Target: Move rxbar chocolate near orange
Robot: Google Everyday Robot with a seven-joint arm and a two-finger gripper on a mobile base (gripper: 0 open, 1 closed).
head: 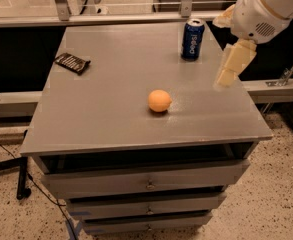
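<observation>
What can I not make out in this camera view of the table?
rxbar chocolate, far left corner: wrapper print too small to read.
End effector, above the table's right edge: its arm is cut off by the picture's top-right corner.
Drawers: contents hidden behind their fronts.
</observation>
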